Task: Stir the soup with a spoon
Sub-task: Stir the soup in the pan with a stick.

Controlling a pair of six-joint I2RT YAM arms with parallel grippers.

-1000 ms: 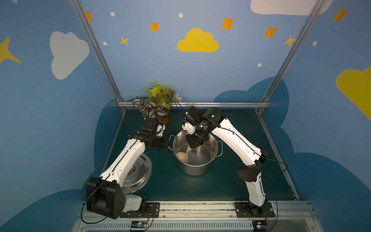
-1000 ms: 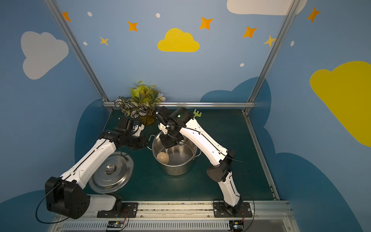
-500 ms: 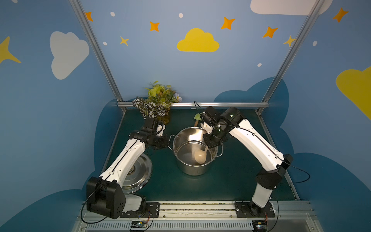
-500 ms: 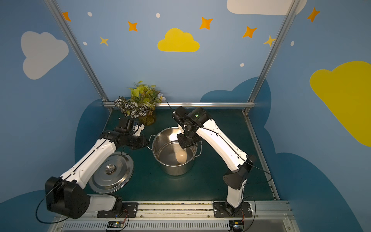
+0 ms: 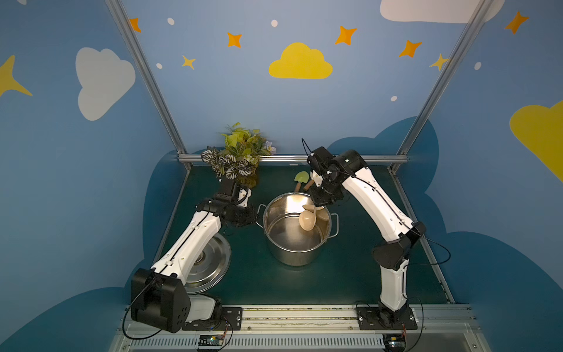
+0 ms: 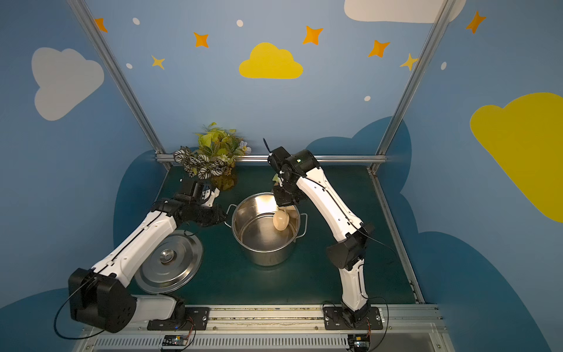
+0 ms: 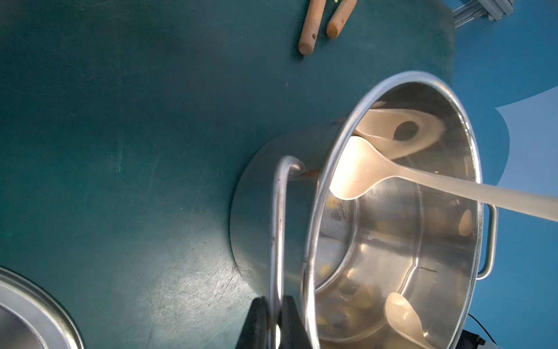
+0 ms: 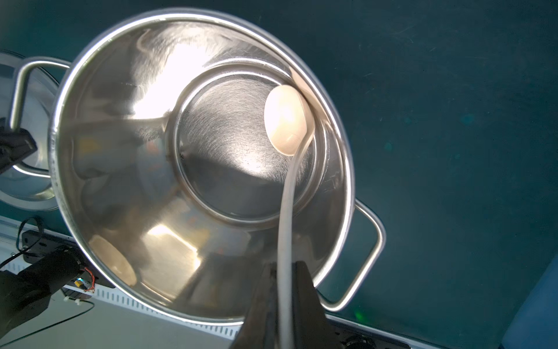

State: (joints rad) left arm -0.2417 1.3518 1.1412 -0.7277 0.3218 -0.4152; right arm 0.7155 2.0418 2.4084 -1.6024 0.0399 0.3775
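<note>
Found right claw (image 8: 283, 267) pinched narrow on the upper handle of the spoon (image 8: 285, 121); bowl hanging inside the pot (image 5: 297, 259) on the worktop (image 5: 259, 289), close to the wall at about two o'clock. Found left claw (image 7: 276, 302) nipped shut on the pot handle (image 7: 279, 211) at nine o'clock. Judged light, smooth plastic; thin handle likely to flex and twist. Recommend gripping high, firmly.

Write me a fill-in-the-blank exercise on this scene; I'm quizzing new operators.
The right gripper is shut on the thin stem of the ___. The left gripper is shut on the pot's side ___. The lid lies off the pot, beside the ___ arm.
Missing: spoon; handle; left.
</note>
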